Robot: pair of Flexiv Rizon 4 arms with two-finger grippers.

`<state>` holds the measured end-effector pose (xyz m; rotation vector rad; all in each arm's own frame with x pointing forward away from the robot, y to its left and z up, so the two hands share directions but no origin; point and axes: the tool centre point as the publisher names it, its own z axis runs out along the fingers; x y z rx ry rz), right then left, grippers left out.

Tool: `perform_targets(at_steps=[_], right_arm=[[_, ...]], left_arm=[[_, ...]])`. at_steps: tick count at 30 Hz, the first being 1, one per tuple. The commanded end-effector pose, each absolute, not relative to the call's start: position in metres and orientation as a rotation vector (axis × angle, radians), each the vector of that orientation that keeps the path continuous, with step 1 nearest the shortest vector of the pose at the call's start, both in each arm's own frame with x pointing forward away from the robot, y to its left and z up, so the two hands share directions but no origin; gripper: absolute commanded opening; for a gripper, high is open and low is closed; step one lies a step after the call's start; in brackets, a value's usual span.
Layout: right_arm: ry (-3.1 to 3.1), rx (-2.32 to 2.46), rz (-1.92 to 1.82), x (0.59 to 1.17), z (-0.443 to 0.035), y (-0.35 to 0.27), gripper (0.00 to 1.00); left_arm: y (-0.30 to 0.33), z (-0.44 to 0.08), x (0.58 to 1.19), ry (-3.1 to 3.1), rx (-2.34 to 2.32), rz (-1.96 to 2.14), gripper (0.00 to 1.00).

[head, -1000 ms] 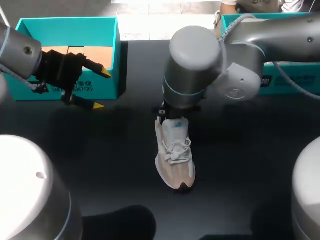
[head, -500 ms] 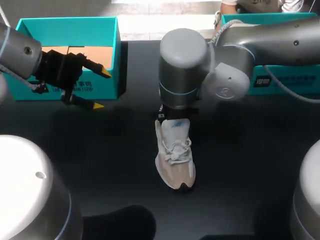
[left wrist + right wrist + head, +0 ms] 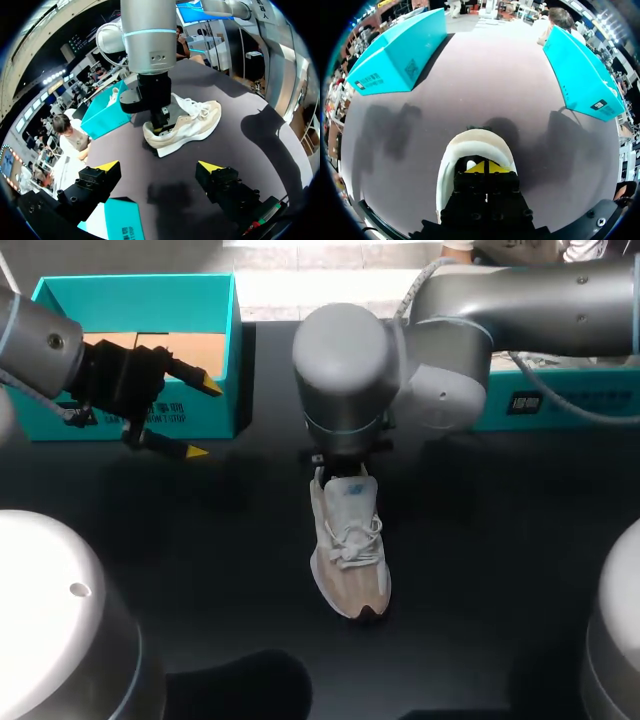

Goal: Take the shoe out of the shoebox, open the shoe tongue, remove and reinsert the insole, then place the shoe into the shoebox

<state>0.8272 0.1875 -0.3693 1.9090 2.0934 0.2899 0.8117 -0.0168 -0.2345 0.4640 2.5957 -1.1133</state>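
**Right hand in the shoe's heel opening, nothing pinning the shoe down**

The shoe (image 3: 350,540) stands on its sole on the dark surface (image 3: 480,570), out of the open teal shoebox (image 3: 130,280), which sits well apart from it. The right hand (image 3: 485,167) reaches down into the shoe's heel opening with its tips drawn narrow, all but meeting (whether anything thin is pinched between them cannot be told). The left hand (image 3: 200,418) hangs spread wide and empty, well apart from the shoe on the shoebox side. The likely trouble: an upward pull could lift or tip the light shoe rather than free the insole — or the tips slip off.
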Motion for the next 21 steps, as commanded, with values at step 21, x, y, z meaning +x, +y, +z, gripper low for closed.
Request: perform_targets(at_steps=[21], right_arm=[[2.278,2.030,0.025,0.788,-0.337,0.197,0.00]], left_arm=[[-0.017,-0.234,0.811,2.599,0.463,-1.107,1.00]])
